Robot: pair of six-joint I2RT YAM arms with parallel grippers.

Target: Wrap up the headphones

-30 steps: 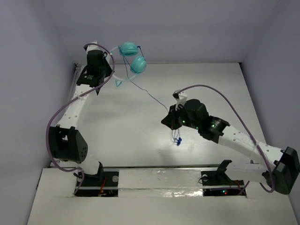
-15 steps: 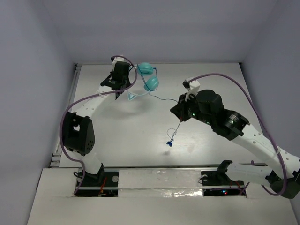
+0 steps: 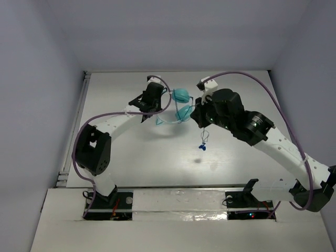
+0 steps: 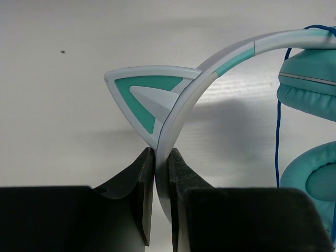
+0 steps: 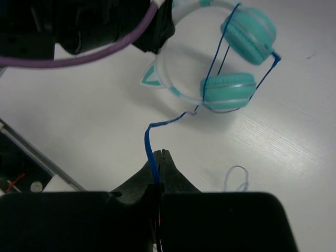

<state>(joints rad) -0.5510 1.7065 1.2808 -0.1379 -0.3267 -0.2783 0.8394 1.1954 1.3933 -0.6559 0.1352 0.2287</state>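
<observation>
White table (image 3: pixel 131 157), grey walls | loose cord (image 5: pixel 148 137) tail with blue plug end (image 3: pixel 202 147) dangles below right tool (image 5: pixel 160 157) | right tool pinched tight on cord | teal headphones (image 3: pixel 181 105) mid-table between both arms, cord crossing both cups (image 5: pixel 228 92) | left tool (image 4: pixel 160 157) clamped on pale headband (image 4: pixel 231 52) beside cat-ear trim

Site was a robot laboratory cell: a bare white table (image 3: pixel 147 157) enclosed by plain pale walls (image 3: pixel 178 31), left arm (image 3: pixel 113 123) and right arm (image 3: pixel 273 144) bolted at its near edge.
</observation>
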